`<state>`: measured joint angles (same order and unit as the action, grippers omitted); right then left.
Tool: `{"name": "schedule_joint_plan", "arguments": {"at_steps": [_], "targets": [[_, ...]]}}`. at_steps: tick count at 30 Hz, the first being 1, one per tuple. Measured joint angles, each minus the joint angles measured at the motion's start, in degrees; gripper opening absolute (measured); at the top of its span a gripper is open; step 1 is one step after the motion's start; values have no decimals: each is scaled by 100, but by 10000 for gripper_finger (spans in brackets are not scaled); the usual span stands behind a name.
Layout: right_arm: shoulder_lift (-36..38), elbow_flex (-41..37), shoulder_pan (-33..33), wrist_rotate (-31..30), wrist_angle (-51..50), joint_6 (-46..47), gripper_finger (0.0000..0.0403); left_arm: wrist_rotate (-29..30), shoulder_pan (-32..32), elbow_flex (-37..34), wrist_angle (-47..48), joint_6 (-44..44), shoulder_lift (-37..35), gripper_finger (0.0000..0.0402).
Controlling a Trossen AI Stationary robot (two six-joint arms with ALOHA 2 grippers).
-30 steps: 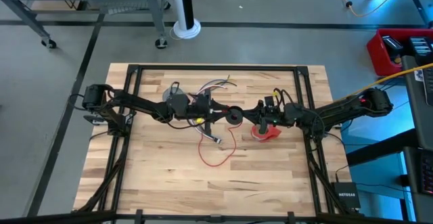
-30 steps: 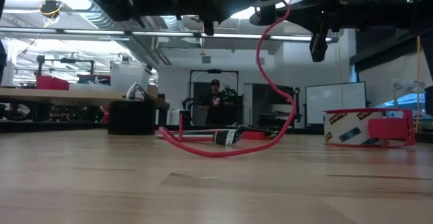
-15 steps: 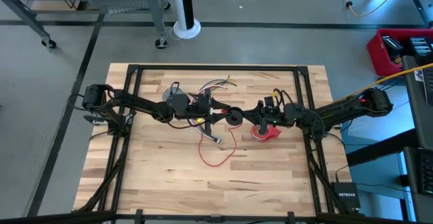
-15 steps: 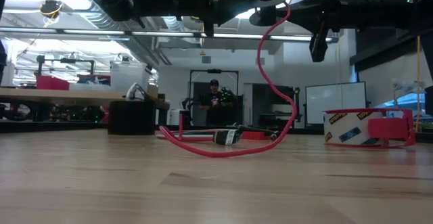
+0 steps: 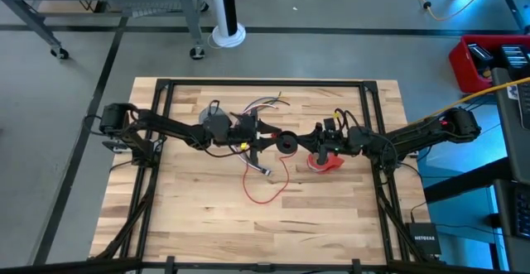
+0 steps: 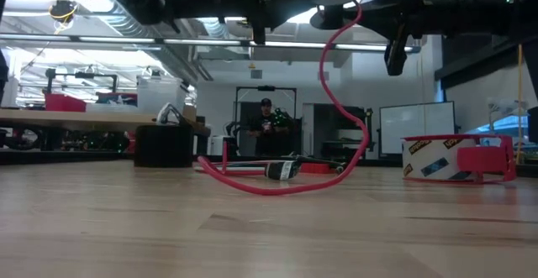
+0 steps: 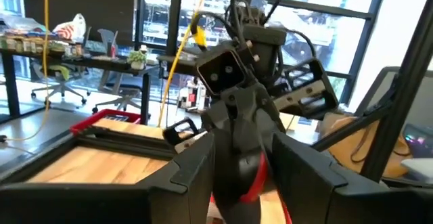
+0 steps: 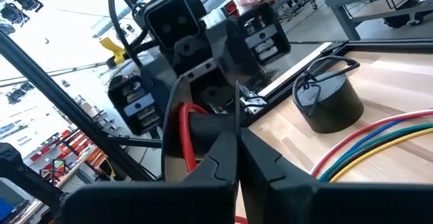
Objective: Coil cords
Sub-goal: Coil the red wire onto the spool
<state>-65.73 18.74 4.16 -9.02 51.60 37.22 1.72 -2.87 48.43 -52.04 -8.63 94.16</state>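
Right claw (image 5: pixel 300 142), fingers together, is pinching the black-and-red coil (image 5: pixel 286 142) mid-air so its red cord tail (image 6: pixel 336 102) is hanging to the bench (image 5: pixel 331 216); left claw (image 5: pixel 267 137) is standing apart around it.

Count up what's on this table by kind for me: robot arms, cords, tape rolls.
Robot arms: 2, with the left gripper and the right gripper mid-table
Cords: 3, namely the red cord, the coloured wire bundle and the black cord on the black cylinder
Tape rolls: 1, the red tape roll
Total: 6
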Motion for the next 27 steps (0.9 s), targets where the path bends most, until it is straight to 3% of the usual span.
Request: {"name": "schedule_joint_plan", "arguments": {"at_steps": [5, 12, 16, 21, 27], "targets": [[0, 0, 0, 9, 80, -1, 3, 17, -100, -1, 562, -32, -343, 141], [0, 0, -1, 17, 137, -3, 3, -4, -93, -1, 2217, -129, -816, 141], [0, 0, -2, -303, 142, -37, 3, -4, 12, -2, 2822, -463, -941, 141], [0, 0, -7, -786, 188, -147, 3, -2, 259, -3, 3069, -563, -889, 141], [0, 0, -7, -837, 543, -162, 3, 184, 487, -3, 2943, -294, -436, 141]]}}
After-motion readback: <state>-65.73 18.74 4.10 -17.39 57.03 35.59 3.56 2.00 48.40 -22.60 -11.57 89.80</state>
